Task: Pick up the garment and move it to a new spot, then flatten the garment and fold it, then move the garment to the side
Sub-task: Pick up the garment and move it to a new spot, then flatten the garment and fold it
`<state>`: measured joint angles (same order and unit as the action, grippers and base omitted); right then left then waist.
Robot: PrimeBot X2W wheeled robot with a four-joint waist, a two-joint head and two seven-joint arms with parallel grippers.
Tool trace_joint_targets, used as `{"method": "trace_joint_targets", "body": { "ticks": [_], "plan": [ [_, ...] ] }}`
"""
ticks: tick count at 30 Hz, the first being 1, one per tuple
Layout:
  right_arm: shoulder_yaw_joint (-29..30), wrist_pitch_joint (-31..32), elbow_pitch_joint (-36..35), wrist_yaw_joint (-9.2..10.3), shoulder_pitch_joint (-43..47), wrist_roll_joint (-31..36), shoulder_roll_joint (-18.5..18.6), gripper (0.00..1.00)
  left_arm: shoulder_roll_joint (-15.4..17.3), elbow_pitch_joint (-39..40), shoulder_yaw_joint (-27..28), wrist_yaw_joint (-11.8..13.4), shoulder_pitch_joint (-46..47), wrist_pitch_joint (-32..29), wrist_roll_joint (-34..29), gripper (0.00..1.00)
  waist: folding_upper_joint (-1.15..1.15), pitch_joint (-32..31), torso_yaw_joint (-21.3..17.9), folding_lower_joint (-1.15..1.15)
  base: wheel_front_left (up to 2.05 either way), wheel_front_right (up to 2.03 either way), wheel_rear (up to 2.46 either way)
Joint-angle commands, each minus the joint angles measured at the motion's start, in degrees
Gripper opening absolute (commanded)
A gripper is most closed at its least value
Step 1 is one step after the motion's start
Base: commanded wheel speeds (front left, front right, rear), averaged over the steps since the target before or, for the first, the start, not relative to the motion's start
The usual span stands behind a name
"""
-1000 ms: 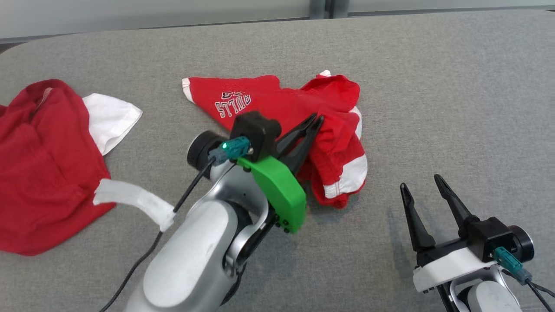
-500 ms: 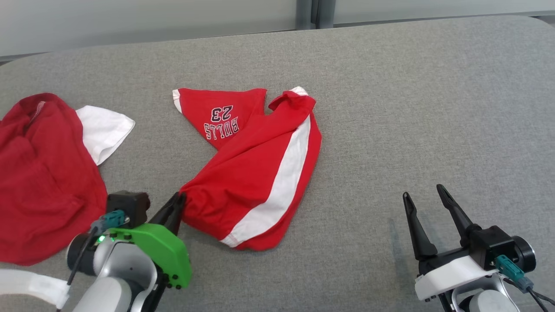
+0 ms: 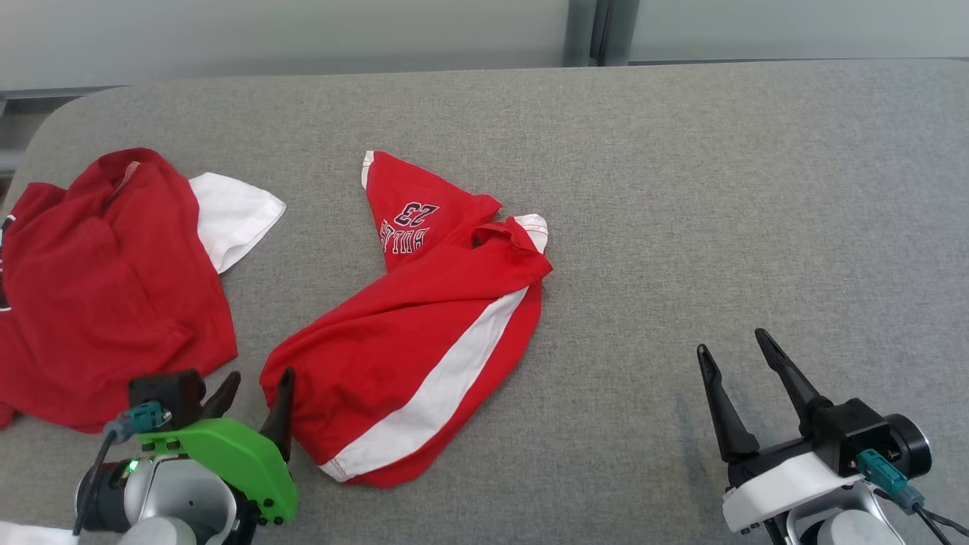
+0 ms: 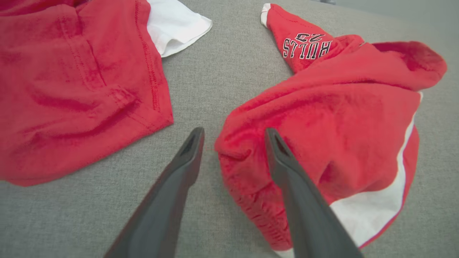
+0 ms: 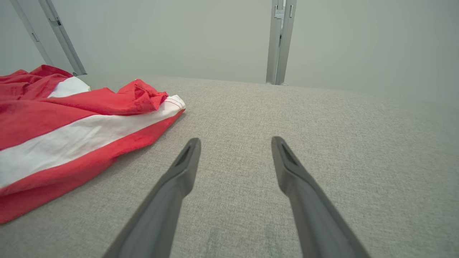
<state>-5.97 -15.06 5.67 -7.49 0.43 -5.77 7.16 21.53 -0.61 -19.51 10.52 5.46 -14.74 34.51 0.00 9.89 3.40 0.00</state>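
Note:
The garment (image 3: 409,333) is a pair of red shorts with a white side stripe and "BULLS 23" print. It lies crumpled and partly spread out in the middle of the grey padded table (image 3: 681,189). My left gripper (image 3: 259,376) stands open at the garment's near left corner. In the left wrist view the left gripper (image 4: 233,132) has that bunched corner of the garment (image 4: 340,107) between its spread fingers, ungripped. My right gripper (image 3: 731,342) is open and empty at the near right, well apart from the cloth. In the right wrist view the right gripper (image 5: 236,139) hovers over bare table, with the garment (image 5: 53,122) off to its left.
A second red piece of clothing (image 3: 98,288) with a white sleeve lies at the table's left side, close to my left gripper, and also fills the left of the left wrist view (image 4: 71,89). A pale wall with a metal post (image 5: 279,39) runs behind the table's far edge.
My left gripper dragged the garment toward the near left, stretching it out, then opened and let go of its corner. The head camera shifted too. The right gripper stayed put.

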Motion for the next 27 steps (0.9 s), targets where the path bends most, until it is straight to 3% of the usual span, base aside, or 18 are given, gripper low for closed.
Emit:
{"method": "trace_joint_targets", "body": {
  "ticks": [1,5,10,15,19,27],
  "plan": [
    [-0.2,-0.2,0.0,0.0,-0.7,0.4,0.5,1.0,-0.1,-0.3,0.5,0.6,-1.3,0.5,0.4,1.0,0.0,-0.3,0.3,0.0,0.0,0.0,0.0],
    [-0.7,-0.2,-1.0,0.0,-1.5,0.3,1.6,1.0,-0.8,1.5,3.6,2.1,-5.2,2.3,3.4,1.0,0.0,0.0,0.5,0.0,0.0,0.0,0.0],
    [0.5,-0.2,-2.1,0.0,-2.3,-0.2,2.8,1.0,-2.8,4.2,2.4,0.2,-9.1,0.6,7.4,1.0,0.0,1.4,2.0,0.0,0.0,0.0,0.0],
    [-0.4,-0.2,-1.7,0.0,-3.8,0.2,3.5,1.0,-5.5,1.6,-0.6,-0.5,-9.4,-0.2,8.1,1.0,0.0,2.3,2.0,0.0,0.0,0.0,0.0],
    [-0.7,-0.2,-1.7,0.0,-4.1,0.1,3.6,1.0,-6.3,-1.8,-1.3,0.3,-9.9,0.7,7.4,1.0,0.0,2.7,1.7,0.0,0.0,0.0,0.0],
    [-0.1,-0.2,-1.4,0.0,-2.7,0.0,3.6,1.0,-8.7,-4.0,-2.0,-1.5,-8.7,2.1,9.2,1.0,0.0,2.6,1.7,0.0,0.0,0.0,0.0]
  ]
}}
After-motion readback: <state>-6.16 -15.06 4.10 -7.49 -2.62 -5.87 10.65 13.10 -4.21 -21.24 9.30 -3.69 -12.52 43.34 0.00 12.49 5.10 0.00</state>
